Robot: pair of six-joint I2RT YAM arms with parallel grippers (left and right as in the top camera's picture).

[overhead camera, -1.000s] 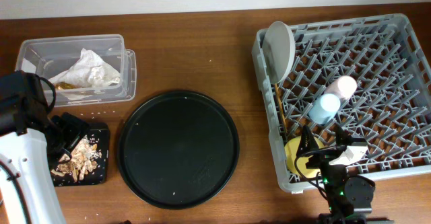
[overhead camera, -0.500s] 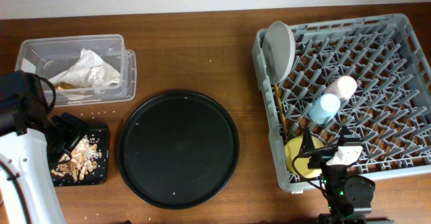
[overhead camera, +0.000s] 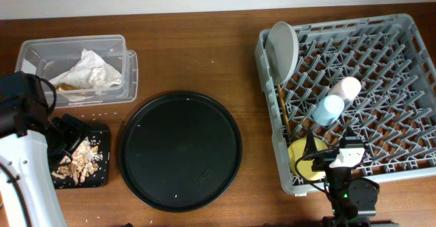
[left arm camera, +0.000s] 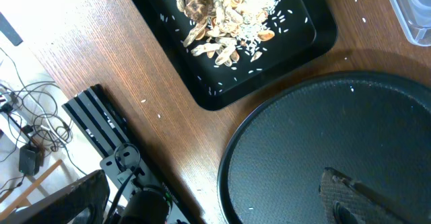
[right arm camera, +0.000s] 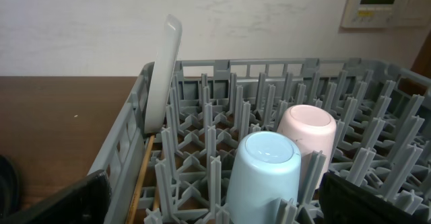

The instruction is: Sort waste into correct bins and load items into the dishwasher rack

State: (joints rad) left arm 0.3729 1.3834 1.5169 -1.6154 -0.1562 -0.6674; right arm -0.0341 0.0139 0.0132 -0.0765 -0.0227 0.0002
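Spread wide and gripping nothing, with left gripper (overhead camera: 68, 137) above shallow black rectangular tray (overhead camera: 102, 174) of beige flaky food scraps (overhead camera: 78, 160) at near left, right gripper (overhead camera: 330, 157) at near edge of large square grey plastic rack (overhead camera: 381, 70) holding small pink cup (overhead camera: 348, 88), small light-blue cup (overhead camera: 328, 108), yellow bowl (overhead camera: 298, 155).

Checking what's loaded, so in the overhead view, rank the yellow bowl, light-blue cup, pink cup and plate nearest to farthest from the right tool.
1. yellow bowl, just left of the right tool
2. light-blue cup, straight ahead
3. pink cup, just beyond it
4. plate, upright at the far left corner of the rack
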